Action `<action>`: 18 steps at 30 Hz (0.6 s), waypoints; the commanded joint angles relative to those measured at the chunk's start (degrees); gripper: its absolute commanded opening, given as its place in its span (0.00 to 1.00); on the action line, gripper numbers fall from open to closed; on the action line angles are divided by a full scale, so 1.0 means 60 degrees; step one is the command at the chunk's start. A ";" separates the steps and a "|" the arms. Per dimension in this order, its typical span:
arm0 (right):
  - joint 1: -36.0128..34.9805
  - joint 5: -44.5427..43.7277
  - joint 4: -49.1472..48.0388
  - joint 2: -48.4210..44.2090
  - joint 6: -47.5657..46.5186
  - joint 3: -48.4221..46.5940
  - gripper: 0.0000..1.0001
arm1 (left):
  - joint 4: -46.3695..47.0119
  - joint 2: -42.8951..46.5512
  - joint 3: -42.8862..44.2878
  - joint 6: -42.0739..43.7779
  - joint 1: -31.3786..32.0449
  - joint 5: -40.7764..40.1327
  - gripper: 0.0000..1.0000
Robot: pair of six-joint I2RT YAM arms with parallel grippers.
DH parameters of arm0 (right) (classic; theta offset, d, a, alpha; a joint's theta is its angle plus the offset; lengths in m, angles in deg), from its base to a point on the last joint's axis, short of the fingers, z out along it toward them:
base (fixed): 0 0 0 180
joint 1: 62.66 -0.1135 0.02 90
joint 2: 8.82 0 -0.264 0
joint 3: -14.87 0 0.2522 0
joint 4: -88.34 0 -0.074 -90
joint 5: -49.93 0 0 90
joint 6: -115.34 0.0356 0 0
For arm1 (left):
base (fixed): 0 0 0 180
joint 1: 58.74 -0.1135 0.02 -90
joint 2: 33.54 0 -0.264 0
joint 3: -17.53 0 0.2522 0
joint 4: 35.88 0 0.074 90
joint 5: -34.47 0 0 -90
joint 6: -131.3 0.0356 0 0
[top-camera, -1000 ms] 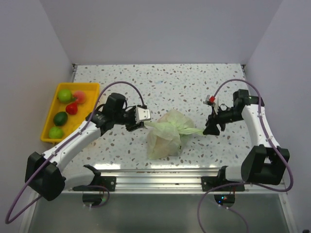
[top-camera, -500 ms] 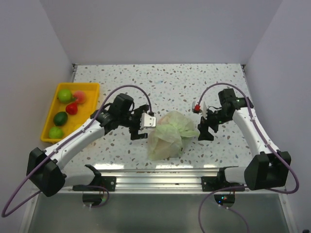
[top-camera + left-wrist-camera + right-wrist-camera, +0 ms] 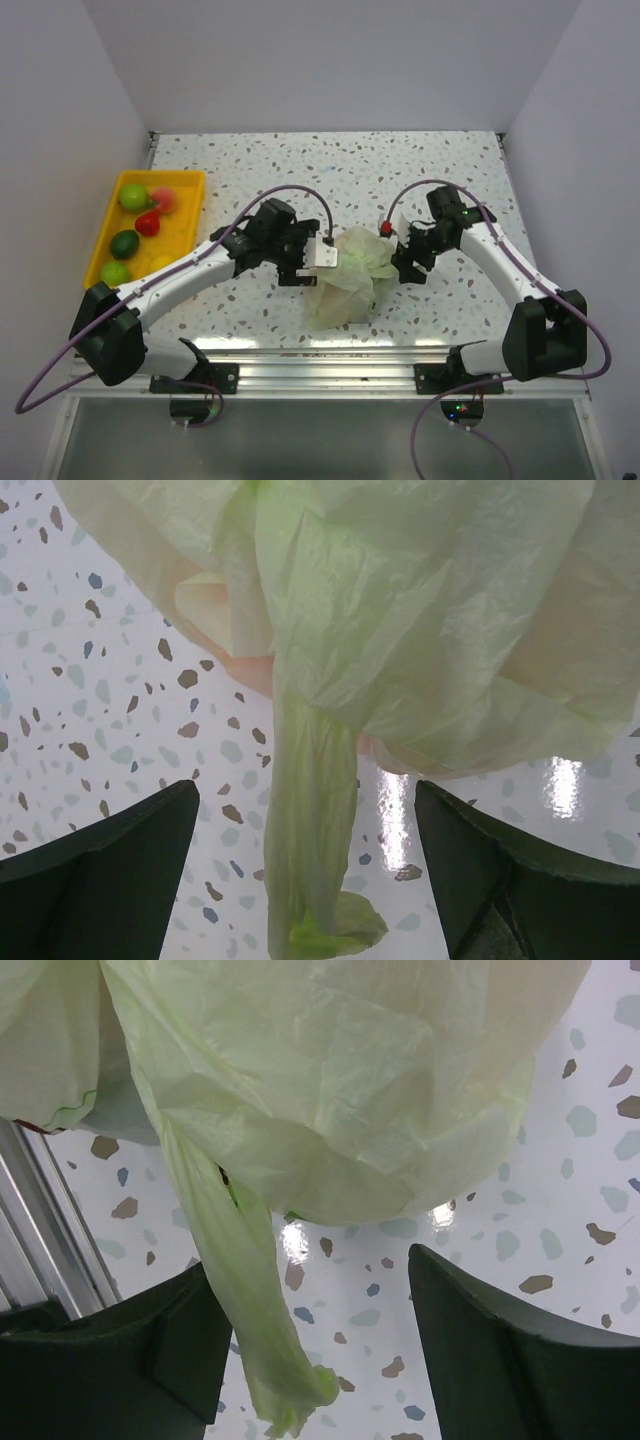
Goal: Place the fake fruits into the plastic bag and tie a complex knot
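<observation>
The pale green plastic bag sits bulging at mid-table, its neck bunched on top; I cannot make out the knot clearly. My left gripper is open against the bag's left side. In the left wrist view one loose tail hangs free between its spread fingers. My right gripper is open at the bag's right side. In the right wrist view the other tail lies loose beside the left finger. Several fake fruits, green, pink and red, lie in the tray.
The yellow tray stands at the far left by the wall. Side walls close in the table on the left, right and back. A metal rail runs along the near edge between the arm bases.
Both grippers have let go of the stretched tails, opened, and moved inward up to the bag. The tails have gone slack.
</observation>
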State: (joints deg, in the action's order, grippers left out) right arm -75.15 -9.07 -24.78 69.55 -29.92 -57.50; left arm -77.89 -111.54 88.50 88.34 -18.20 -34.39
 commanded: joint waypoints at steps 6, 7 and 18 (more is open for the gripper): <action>-0.0408 -0.1124 -0.1486 -0.0039 0.1531 0.0101 0.28 | 0.1090 -0.0154 -0.0029 0.0363 0.0232 -0.1137 0.42; -0.0408 -0.1182 -0.1486 0.0092 0.1796 0.0028 0.22 | 0.1047 -0.0314 0.0015 0.0101 0.0246 -0.1224 0.30; -0.0394 -0.1652 -0.2496 -0.0551 0.5488 0.0218 0.00 | 0.2578 0.0648 -0.0859 -0.4133 0.0261 0.0239 0.00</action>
State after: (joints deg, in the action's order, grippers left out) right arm -77.44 -17.27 -35.62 69.11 -5.07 -56.34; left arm -70.99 -113.22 86.36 73.04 -16.87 -39.39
